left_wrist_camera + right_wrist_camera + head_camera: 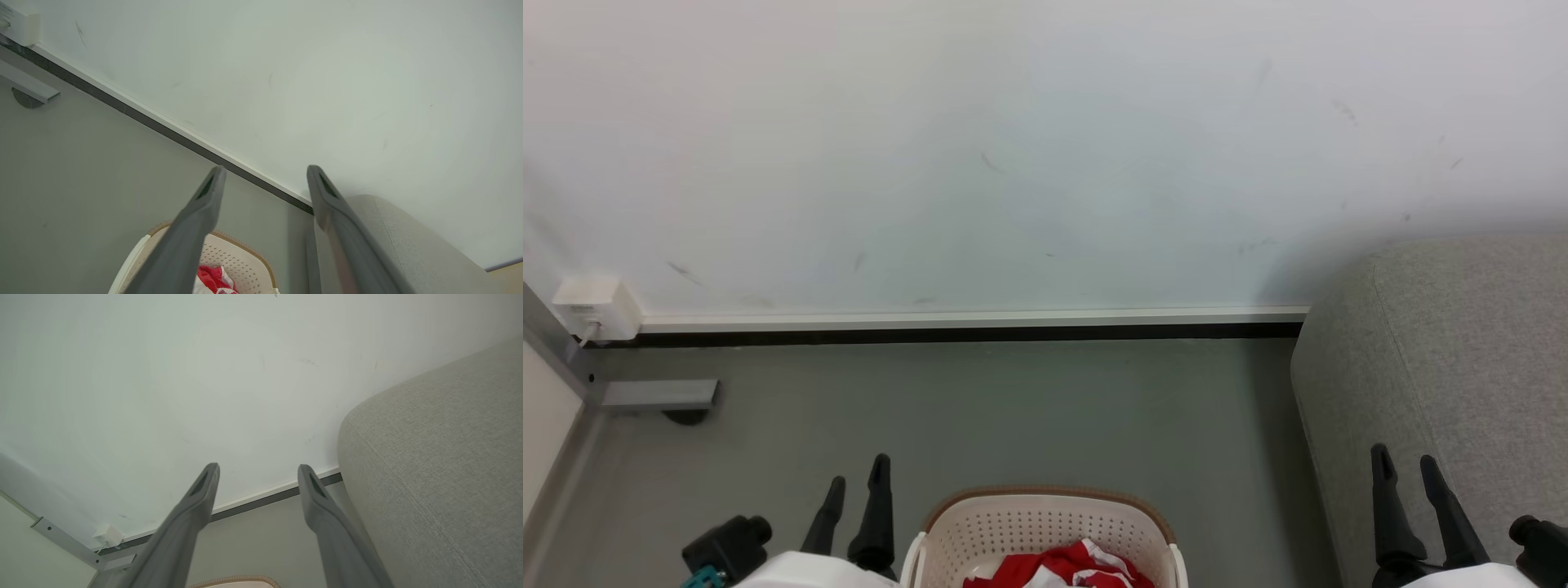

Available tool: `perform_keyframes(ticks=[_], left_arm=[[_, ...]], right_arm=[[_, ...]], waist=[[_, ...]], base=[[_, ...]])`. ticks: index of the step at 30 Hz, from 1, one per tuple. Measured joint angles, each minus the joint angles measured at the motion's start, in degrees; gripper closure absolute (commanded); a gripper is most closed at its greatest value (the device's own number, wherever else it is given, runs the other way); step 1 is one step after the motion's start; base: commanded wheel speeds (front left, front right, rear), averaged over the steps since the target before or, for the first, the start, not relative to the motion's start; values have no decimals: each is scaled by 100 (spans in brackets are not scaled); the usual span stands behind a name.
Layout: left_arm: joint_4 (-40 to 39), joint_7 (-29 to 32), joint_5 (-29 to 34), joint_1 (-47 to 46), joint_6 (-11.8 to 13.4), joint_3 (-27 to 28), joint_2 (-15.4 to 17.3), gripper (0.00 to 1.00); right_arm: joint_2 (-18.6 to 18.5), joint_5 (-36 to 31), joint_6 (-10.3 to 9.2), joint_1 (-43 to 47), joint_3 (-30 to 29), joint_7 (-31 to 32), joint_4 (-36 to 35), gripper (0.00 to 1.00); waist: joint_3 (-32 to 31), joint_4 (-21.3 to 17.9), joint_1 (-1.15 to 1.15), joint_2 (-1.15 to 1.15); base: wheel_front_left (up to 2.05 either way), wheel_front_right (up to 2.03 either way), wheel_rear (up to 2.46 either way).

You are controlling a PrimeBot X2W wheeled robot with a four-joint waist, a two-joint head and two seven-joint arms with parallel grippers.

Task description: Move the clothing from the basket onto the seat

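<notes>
The cream basket [980,527] with a brown rim stands on the floor at the bottom centre of the head view. Inside it lies the red and white clothing [1068,565], also visible low in the left wrist view as the clothing [210,277] in the basket [245,261]. The grey seat [1445,359] fills the right side, its corner next to the wall; the seat [441,457] looms large in the right wrist view. My left gripper [856,474] is open, left of the basket. My right gripper [1403,461] is open in front of the seat. Both hold nothing.
A white wall with a pale skirting board [972,317] runs across the back. A white wall box [595,306] and a grey metal bracket [658,394] sit at the far left. Grey floor [1013,408] lies between basket and wall.
</notes>
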Motion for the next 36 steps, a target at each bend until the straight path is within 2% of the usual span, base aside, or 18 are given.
perform_keyframes(ticks=[12, 28, 36], left_arm=[[118, -185, 1140, 55, 256, -14, 34, 0], [67, -402, 2073, 124, 406, 15, 181, 0], [-80, -506, 2538, 180, 457, 16, 200, 0]], right_arm=[[-8, -786, 0, 11, 132, -187, 159, 0], [-22, -1627, 2, 48, 220, -403, 232, 0], [-31, -1820, 2, 67, 155, -505, 200, 0]], waist=[[13, -4, 0, 0], [22, -8, 0, 0], [20, -8, 0, 0]], base=[[0, 0, 0], [0, 0, 0], [0, 0, 0]])
